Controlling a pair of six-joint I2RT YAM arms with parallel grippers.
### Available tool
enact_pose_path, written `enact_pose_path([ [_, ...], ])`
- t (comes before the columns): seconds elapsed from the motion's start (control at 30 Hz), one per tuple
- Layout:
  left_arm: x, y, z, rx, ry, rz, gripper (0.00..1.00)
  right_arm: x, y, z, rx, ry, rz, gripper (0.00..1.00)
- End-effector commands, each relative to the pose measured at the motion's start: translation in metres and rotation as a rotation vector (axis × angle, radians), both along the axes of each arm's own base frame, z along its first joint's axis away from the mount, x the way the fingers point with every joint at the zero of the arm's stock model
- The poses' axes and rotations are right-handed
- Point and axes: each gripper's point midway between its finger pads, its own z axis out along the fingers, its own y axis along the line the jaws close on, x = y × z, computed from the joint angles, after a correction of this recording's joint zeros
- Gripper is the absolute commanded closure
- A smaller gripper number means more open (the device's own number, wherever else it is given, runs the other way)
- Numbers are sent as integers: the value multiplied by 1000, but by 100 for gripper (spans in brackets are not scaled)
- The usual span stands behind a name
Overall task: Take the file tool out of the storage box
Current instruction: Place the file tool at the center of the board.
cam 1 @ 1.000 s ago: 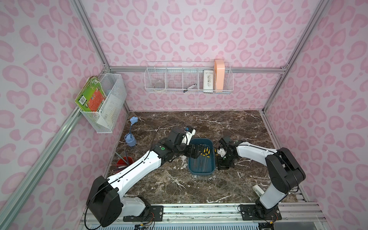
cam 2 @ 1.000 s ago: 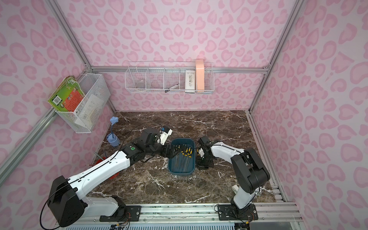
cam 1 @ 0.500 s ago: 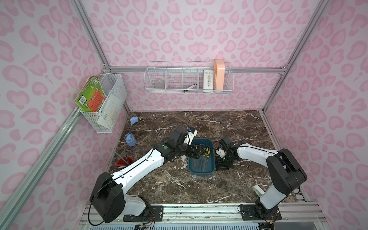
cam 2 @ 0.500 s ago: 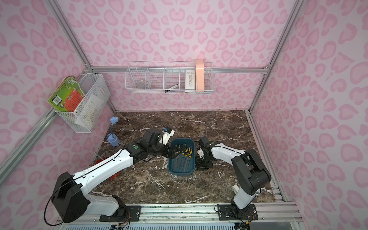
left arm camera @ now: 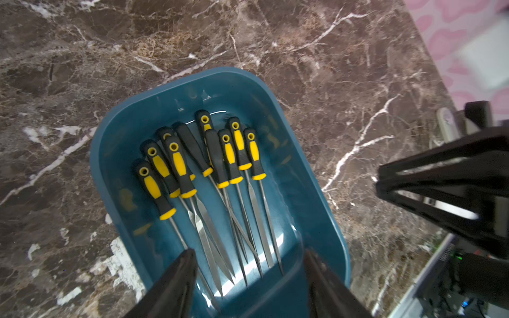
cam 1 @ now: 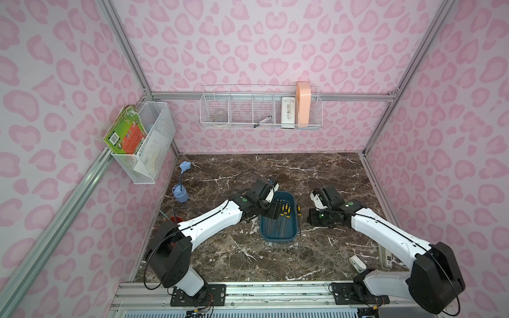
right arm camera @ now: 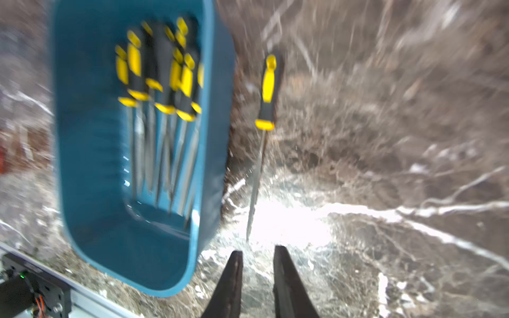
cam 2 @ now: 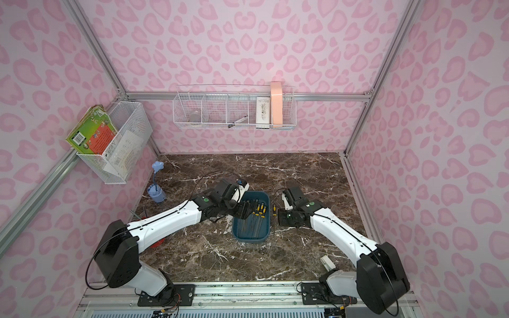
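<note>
Nearest you, beside the right arm's base, a small white object (cam 1: pixel 357 263) lies on the marble table (cam 1: pixel 248 264).

Mid-table sits the teal storage box (cam 1: pixel 278 241), long side running near to far. It shows in both top views and holds a bundle of files (left arm camera: pixel 179 168) with black-and-yellow handles at the far end and bare blades pointing near. One loose file (cam 1: pixel 298 210) lies outside on the marble, just right of the box's right wall and parallel to it, with its handle also far.

Your left gripper (left arm camera: pixel 250 256) hangs over the box's left side. Its fingers (left arm camera: pixel 181 272) stand well apart, the blade tips show in the gap between them, and nothing is clamped. I cannot tell whether the fingers touch the blades.

Your right gripper (right arm camera: pixel 258 252) is over bare marble just right of the box. Only a narrow slit separates its fingers (right arm camera: pixel 234 275), and the slit is empty. The loose file's tip lies just ahead of the fingertips, not between them. This wrist view is blurred.

Further left, the red pen pot (cam 1: pixel 176 219) peeks out from behind the left arm, with a blue flower pot (cam 1: pixel 180 194) beyond it. One white wire basket (cam 1: pixel 154 143) hangs on the left wall with a green book (cam 1: pixel 124 137) in it. Another wire basket (cam 1: pixel 261 126) hangs on the far wall.
</note>
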Motion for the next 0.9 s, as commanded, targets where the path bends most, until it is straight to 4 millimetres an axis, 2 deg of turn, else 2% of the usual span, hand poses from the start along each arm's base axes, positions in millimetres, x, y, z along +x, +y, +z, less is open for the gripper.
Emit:
enact_pose_path([
  [0.0, 12, 0, -15, 76, 12, 23, 33, 15, 5, 29, 85, -160, -24, 80],
  [0.07, 13, -9, -22, 83, 23, 6, 33, 20, 4, 42, 123, -248, -34, 81],
  [0.23, 32, -13, -52, 218, 59, 37, 36, 22, 2, 51, 192, -384, -48, 81],
  [0.37, 39, -15, -69, 265, 91, 43, 44, 21, 5, 48, 213, -401, -21, 81],
  [0.4, 45, -21, -65, 260, 86, 40, 44, 21, 5, 47, 210, -400, -18, 81],
  [0.57, 51, -32, -79, 250, 106, 33, 47, 24, 7, 37, 206, -391, -2, 81],
  [0.73, 53, -27, -90, 293, 127, 40, 55, 26, 3, 28, 198, -367, -1, 81],
  [0.87, 53, -31, -90, 277, 132, 30, 62, 27, 2, 25, 201, -361, 0, 81],
])
